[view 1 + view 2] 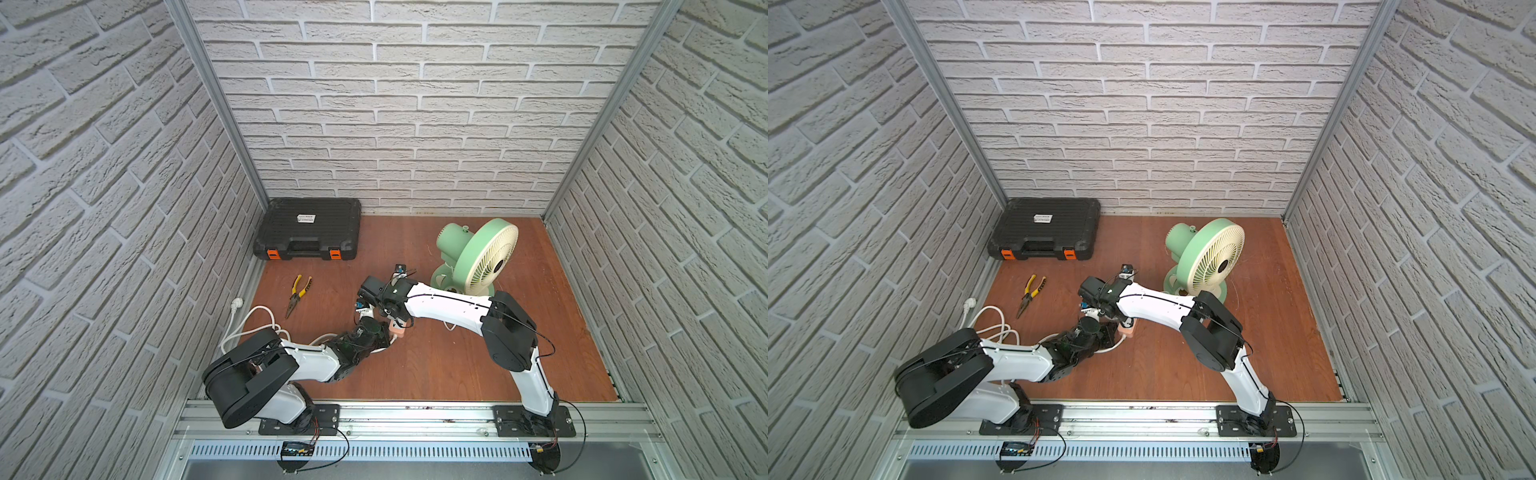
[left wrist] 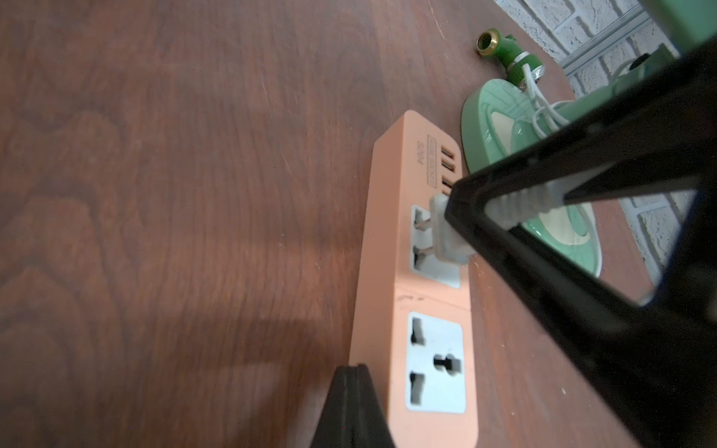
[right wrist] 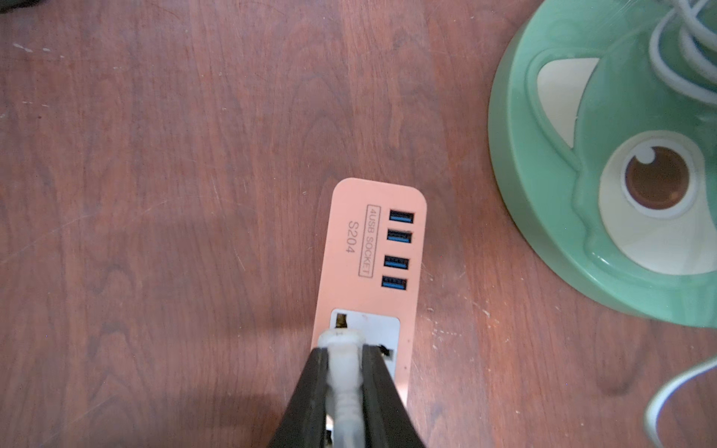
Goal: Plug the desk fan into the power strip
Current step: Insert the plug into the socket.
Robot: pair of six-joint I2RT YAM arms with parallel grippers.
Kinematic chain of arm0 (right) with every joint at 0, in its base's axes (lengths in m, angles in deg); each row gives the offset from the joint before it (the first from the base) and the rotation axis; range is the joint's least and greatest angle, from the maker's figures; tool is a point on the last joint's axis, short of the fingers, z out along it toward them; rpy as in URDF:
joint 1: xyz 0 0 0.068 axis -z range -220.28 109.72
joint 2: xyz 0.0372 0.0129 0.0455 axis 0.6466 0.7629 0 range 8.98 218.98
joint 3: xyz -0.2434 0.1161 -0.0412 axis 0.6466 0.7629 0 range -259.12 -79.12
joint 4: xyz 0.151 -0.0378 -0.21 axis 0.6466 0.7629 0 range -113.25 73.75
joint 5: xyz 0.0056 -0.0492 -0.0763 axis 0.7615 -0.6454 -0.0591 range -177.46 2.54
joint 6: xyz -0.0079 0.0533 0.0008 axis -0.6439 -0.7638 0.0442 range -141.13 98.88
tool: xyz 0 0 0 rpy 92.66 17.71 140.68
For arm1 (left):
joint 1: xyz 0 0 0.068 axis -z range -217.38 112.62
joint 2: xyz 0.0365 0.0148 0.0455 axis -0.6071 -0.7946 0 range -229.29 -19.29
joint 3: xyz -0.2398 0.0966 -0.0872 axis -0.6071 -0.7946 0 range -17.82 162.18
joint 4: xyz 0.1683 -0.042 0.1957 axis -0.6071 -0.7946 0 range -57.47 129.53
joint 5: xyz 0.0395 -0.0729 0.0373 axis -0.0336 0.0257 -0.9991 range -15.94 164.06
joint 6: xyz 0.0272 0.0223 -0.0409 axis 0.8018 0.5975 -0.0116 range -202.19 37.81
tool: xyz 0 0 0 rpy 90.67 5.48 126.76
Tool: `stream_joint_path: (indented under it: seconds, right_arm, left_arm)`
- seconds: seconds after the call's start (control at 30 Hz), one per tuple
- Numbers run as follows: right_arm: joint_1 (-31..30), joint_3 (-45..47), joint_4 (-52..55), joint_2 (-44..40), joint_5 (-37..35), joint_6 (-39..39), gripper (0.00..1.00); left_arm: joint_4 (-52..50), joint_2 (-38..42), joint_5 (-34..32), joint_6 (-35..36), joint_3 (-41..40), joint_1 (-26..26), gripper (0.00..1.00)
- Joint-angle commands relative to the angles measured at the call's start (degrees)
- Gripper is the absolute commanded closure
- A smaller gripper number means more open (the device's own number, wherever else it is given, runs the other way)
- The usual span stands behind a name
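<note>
Desk fan (image 1: 478, 257): bench (image 1: 457, 365) 2 o'clock, grille facing 4 o'clock.
Power strip (image 3: 368, 240): mid-bench, long axis toward back wall.
Plug (image 2: 446, 229): prongs entering socket, visible from left wrist only.
Right tool (image 3: 343, 372): grasping plug.
Left tool (image 2: 351, 388): clenched, beside strip.

The counter (image 3: 155, 194) is reddish-brown wood-grain board, smooth, with a faint sheen and fine scratches. The power strip (image 3: 349, 240) is smooth matt peach plastic with white plastic socket faces. The desk fan (image 3: 543, 217) has a glossy mint-green plastic base and a grille of cream plastic ribs. The plug (image 2: 442, 232) looks like soft white moulded plastic, ribbed at the neck. The right end effector (image 3: 343, 360) is matt black plastic. The toolcase (image 1: 307, 228) is ribbed black plastic. The pliers (image 1: 298, 291) have a dull metal nose. The walls (image 1: 415, 124) are rough, white and brick-textured.
</note>
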State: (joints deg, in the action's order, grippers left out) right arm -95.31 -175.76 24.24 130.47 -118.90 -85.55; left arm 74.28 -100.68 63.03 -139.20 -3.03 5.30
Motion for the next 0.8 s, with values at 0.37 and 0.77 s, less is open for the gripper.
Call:
stream_joint_path:
  seconds: [0.37, 0.77]
  right_arm:
    - [-0.19, 0.24, 1.00, 2.02, 0.52, -0.97, 0.97]
    - [0.71, 3.08, -0.43, 8.99, 5.04, -3.75, 0.97]
  left_arm:
    - [4.46, -1.92, 1.58, 0.59, 0.85, -0.27, 1.00]
    - [4.10, -0.13, 0.95, 0.41, -0.03, -0.26, 1.00]
